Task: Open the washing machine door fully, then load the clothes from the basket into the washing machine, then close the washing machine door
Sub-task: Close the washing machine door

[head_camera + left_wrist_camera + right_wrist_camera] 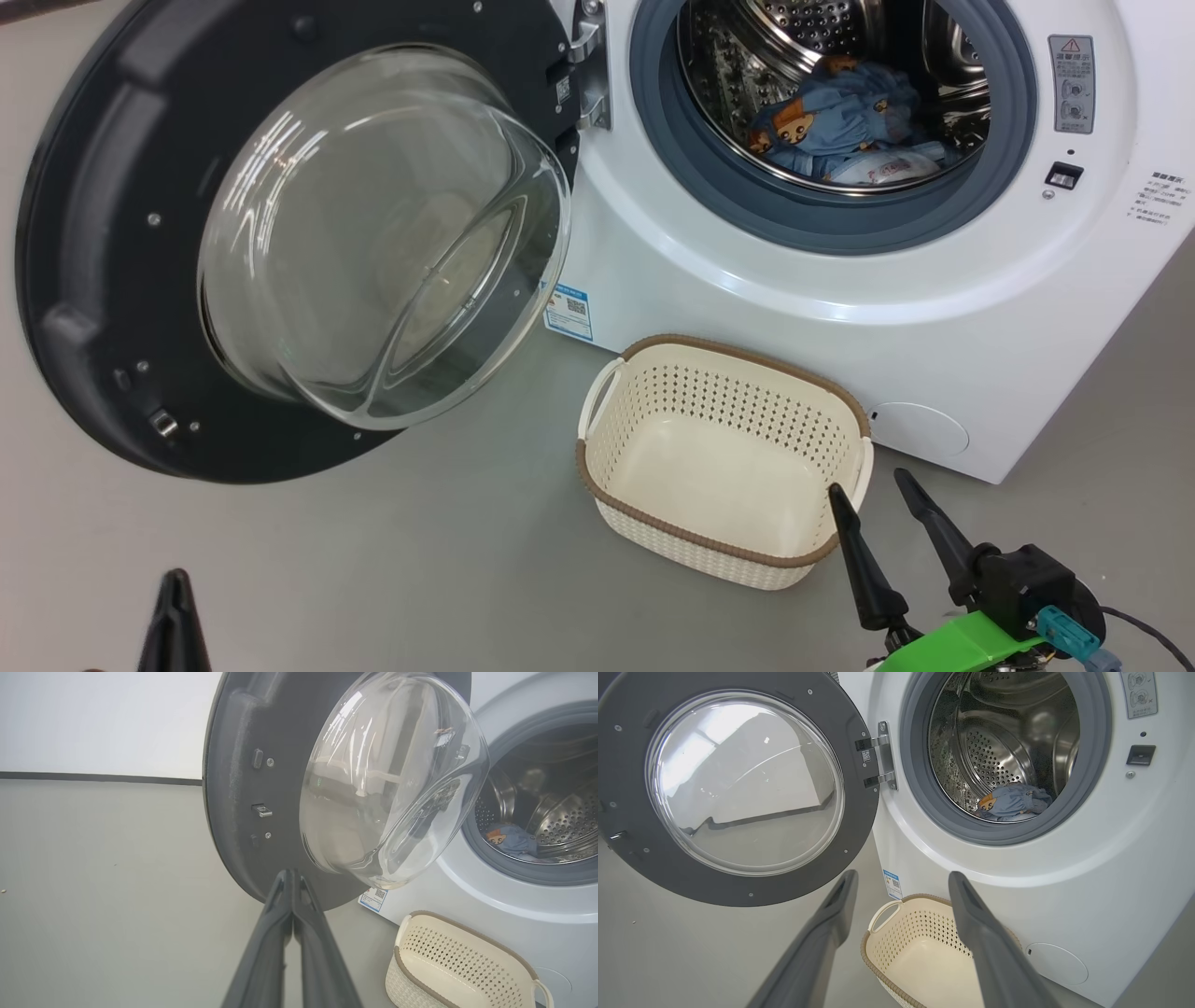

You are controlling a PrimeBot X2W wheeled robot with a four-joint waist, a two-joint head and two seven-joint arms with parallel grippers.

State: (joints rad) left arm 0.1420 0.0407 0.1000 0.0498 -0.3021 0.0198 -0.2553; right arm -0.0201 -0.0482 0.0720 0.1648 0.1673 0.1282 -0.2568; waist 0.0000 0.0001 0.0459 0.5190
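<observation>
Washing machine door cropped above.

The washing machine door, black-rimmed with a bulging clear glass bowl, hangs wide open to the left of the white washing machine. The clothes, light blue with cartoon bears, lie bunched inside its steel drum. The basket, cream with a brown rim, sits upright and empty on the floor, just before the machine.
</observation>
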